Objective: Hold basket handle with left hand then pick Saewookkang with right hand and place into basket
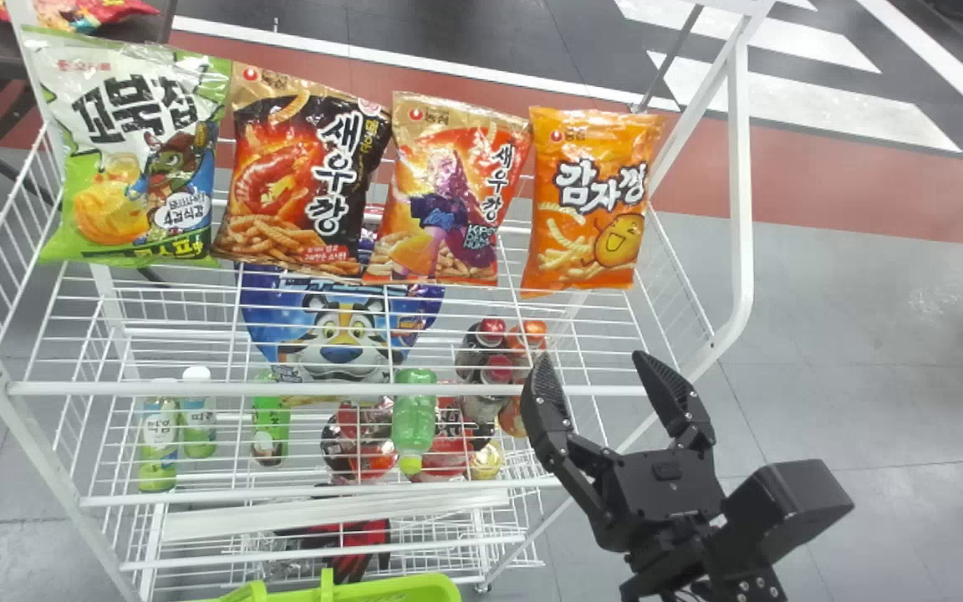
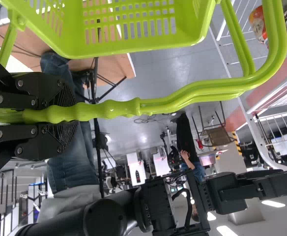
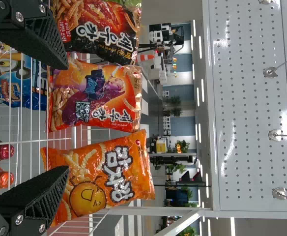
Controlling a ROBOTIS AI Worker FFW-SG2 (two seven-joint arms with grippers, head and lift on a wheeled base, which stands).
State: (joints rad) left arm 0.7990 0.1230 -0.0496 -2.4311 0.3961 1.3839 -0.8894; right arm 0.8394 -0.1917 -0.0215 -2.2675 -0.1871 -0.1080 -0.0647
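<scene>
My right gripper [image 1: 593, 364] stands open in front of the rack, below and in front of the upper snack row. Two Saewookkang bags stand there side by side: an orange one with a cartoon figure [image 1: 448, 201] and a darker one [image 1: 302, 176] to its left. In the right wrist view, the spread right gripper [image 3: 66, 117] has the figure bag [image 3: 94, 98] beyond its gap, with no contact visible. The left gripper [image 2: 65, 114] is shut on the green handle [image 2: 119, 109] of the basket [image 2: 129, 48]. The basket's rim [image 1: 364, 589] shows at the head view's bottom edge.
A green snack bag [image 1: 135, 150] and an orange potato snack bag [image 1: 594, 201] flank the Saewookkang bags. White wire shelf rails [image 1: 323, 389] cross in front. Bottles [image 1: 415, 418] and other packs stand lower. A perforated white panel [image 3: 251, 98] is above the bags.
</scene>
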